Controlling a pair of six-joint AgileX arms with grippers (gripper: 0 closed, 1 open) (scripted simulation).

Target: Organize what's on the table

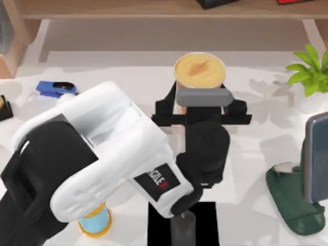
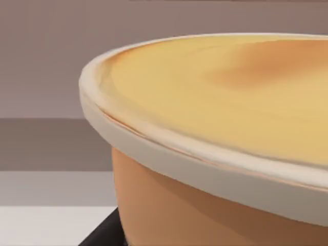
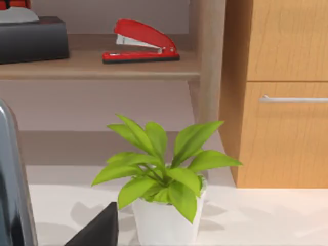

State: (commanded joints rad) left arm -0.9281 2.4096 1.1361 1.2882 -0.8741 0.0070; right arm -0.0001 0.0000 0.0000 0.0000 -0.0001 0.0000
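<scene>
A tan cup with a cream-yellow lid point(image 1: 200, 69) stands out at the back middle of the white table point(image 1: 256, 154). My left gripper point(image 1: 201, 105) is shut on the cup, one black finger on each side of its body just below the lid. In the left wrist view the cup point(image 2: 215, 133) is very close, with a black fingertip point(image 2: 105, 233) beside its wall. A black piece of my right gripper point(image 3: 97, 230) faces the potted plant point(image 3: 164, 179).
A blue stapler point(image 1: 55, 88) lies at the back left and a blue cup point(image 1: 96, 220) at the front left. A black mat point(image 1: 205, 220) holds a grey computer mouse point(image 1: 183, 228). At the right are the plant point(image 1: 310, 77) and a phone point(image 1: 316, 154) on a green stand point(image 1: 294, 197). A red stapler point(image 3: 139, 42) sits on the wooden shelf.
</scene>
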